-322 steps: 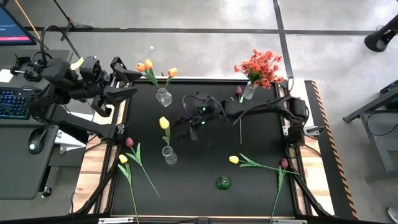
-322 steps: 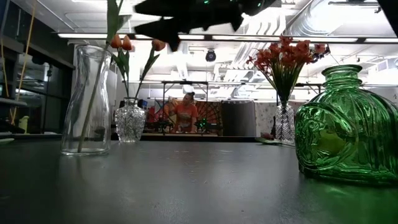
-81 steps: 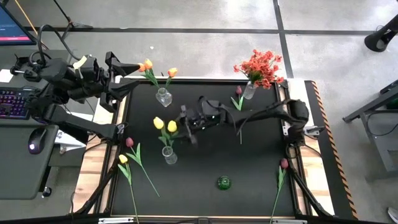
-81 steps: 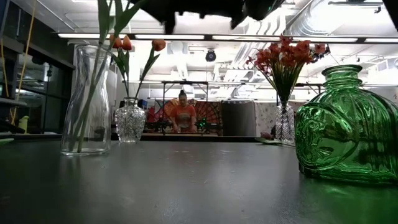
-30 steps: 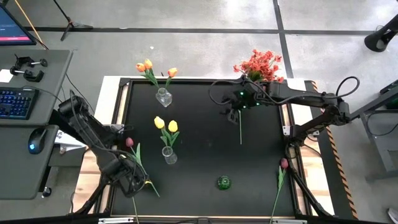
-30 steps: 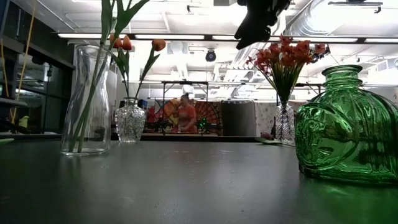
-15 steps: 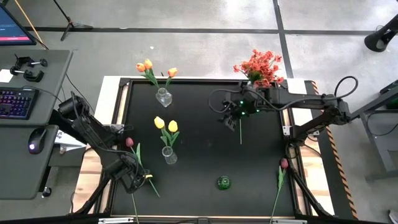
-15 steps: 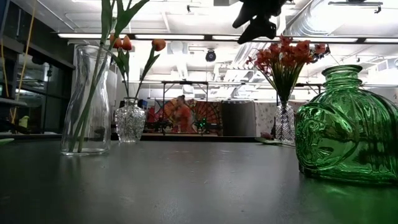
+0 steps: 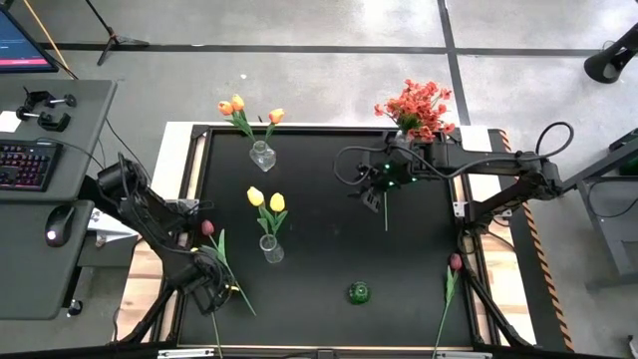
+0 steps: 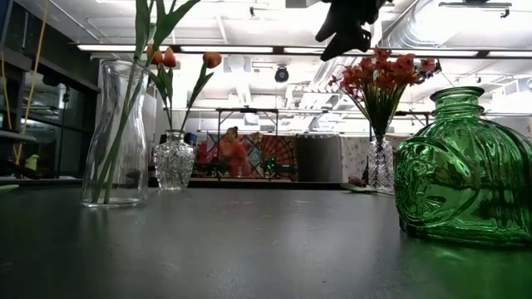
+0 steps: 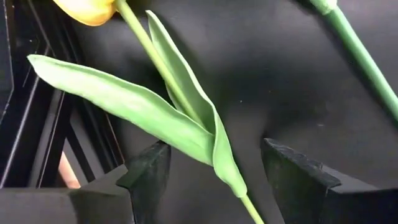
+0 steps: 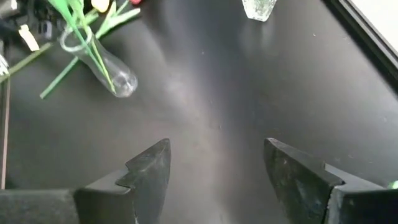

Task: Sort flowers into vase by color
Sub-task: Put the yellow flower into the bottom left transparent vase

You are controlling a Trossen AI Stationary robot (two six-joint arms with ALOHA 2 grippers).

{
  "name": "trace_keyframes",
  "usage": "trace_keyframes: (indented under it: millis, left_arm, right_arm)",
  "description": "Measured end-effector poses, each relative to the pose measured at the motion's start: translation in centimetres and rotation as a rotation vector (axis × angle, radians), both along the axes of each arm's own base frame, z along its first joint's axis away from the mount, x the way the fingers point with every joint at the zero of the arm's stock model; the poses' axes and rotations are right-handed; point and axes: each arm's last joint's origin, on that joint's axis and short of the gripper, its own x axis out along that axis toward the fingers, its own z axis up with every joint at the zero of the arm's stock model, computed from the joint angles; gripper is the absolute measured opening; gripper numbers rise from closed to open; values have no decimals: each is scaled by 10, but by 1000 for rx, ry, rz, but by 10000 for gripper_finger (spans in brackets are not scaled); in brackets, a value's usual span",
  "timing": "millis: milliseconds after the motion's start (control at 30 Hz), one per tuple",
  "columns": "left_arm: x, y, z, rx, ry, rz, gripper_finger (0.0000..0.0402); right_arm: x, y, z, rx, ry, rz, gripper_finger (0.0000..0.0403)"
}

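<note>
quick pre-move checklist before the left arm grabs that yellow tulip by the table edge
1. Left end effector open: ok, both fingers stand apart with nothing clamped.
2. Stem between the fingers: ok, the yellow tulip's green stem and leaf run down through the gap in the left wrist view.
3. Nearby dark pink tulip clear of the grasp: cannot tell, its stem lies close beside.
4. Target vase ready: ok, the clear vase stands upright and already holds two yellow tulips.
5. Right end effector out of the way: ok, open and empty, over the far right part of the table near the red-orange spray.
</note>
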Motion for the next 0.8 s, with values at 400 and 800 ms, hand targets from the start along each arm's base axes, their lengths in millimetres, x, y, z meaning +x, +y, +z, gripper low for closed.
trace_keyframes:
  millis: [400, 800]
  left_arm:
    - [8, 5, -3, 24, 0, 51, 175]
    - [25, 5, 9, 61, -150, 62, 9]
  right_arm:
    - [-8, 1, -7, -34, 114, 58, 243]
    - [-10, 1, -8, -32, 132, 58, 243]
